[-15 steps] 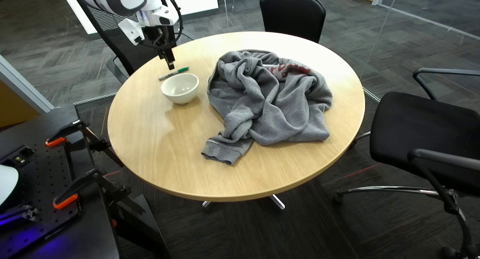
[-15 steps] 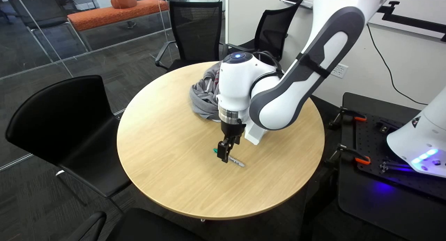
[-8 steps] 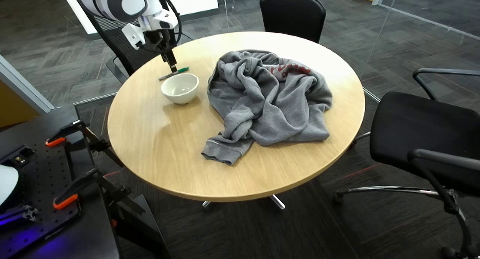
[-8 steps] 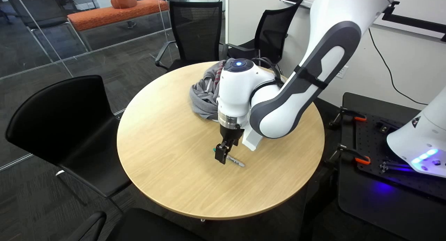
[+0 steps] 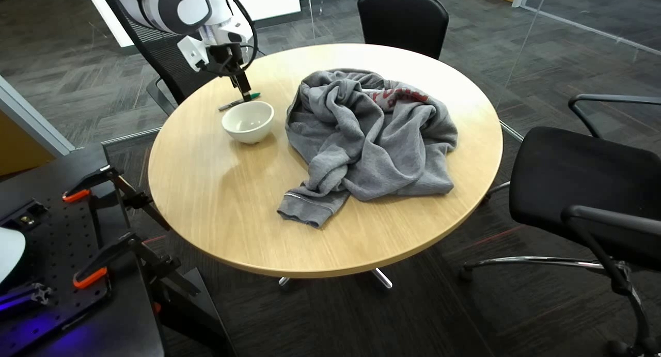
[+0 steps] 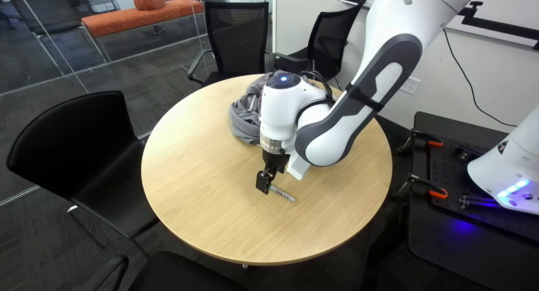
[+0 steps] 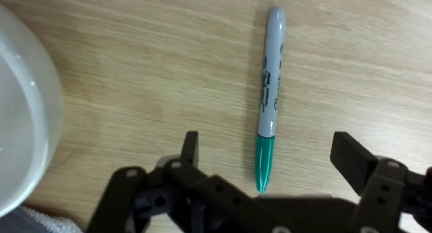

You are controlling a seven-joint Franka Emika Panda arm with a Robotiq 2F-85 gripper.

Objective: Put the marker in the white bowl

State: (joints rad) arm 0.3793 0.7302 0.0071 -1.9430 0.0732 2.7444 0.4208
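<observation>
in the wrist view the marker (image 7: 271,78) is grey with black lettering and green at its six o'clock end; the bowl (image 7: 50,94) at nine o'clock is white, the gripper (image 7: 265,144) black. in both exterior views the table (image 5: 222,212) is pale tan with fine grain, the sweater (image 5: 374,145) grey, the arm (image 6: 353,110) white with dark grey panels. red print marks the sweater at its one o'clock in an exterior view. in an exterior view the bench (image 6: 141,18) past ten o'clock is orange.
</observation>
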